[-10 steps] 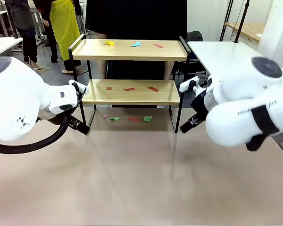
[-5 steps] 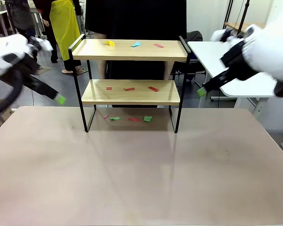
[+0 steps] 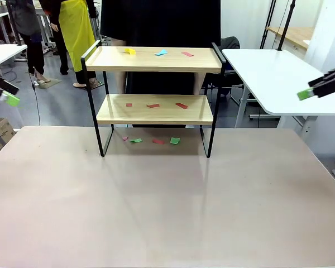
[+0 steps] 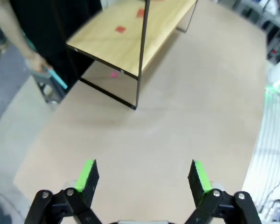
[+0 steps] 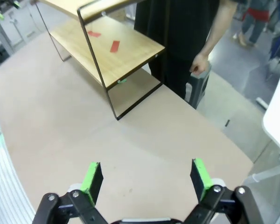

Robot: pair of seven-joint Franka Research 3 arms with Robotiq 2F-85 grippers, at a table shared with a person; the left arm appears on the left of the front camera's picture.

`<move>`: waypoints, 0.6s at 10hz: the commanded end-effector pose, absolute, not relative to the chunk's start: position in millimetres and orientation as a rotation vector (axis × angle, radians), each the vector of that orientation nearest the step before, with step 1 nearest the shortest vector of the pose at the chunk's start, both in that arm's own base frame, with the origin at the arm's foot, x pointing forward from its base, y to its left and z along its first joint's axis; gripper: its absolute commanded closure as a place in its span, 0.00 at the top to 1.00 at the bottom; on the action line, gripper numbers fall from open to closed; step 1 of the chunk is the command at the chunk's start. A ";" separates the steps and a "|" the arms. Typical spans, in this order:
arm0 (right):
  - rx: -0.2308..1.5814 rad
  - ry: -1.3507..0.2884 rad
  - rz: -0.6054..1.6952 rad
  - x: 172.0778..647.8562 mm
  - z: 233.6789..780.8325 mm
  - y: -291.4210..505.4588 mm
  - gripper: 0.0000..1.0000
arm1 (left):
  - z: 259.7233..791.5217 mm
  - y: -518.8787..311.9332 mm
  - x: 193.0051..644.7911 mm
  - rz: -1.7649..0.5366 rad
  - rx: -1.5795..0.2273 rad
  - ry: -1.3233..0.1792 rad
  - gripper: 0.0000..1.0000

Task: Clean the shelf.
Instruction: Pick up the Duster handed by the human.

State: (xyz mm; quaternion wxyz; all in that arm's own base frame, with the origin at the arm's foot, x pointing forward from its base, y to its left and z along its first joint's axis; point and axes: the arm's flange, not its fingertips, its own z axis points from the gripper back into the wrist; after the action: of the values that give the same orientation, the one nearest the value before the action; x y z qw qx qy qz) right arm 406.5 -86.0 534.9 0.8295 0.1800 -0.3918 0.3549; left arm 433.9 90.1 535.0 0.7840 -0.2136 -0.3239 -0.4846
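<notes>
High off the table (image 3: 167,195) ends, angled down at the shelf (image 3: 156,60) | left jaws spread wide, empty | right jaws likewise

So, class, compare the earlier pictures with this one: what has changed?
The left gripper swung out from beside the shelf to the front view's left edge, the right gripper to its right edge. Both are open, holding nothing. The shelf and the coloured scraps stayed put.
</notes>
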 end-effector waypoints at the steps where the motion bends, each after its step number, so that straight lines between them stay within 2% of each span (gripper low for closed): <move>1: 0.459 -0.887 0.787 429.9 520.1 -116.9 1.00 | 520.4 124.9 446.2 -1.086 -0.560 -0.779 1.00; 3: 0.494 -0.917 0.747 448.6 502.4 -139.4 1.00 | 501.0 144.4 453.9 -1.144 -0.637 -0.897 1.00; 4: 0.431 -0.895 0.767 414.3 519.2 -123.3 1.00 | 520.4 130.1 433.7 -1.078 -0.531 -0.805 1.00; 6: 0.431 -0.895 0.767 414.3 519.2 -123.3 1.00 | 520.4 130.1 433.7 -1.078 -0.531 -0.805 1.00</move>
State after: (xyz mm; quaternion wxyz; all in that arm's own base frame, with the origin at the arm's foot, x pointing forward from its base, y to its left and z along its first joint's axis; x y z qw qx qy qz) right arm 421.4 -125.8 515.4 0.8133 0.2049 -0.4139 0.3539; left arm 436.6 136.4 511.1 0.7429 -0.2463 -0.3723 -0.4989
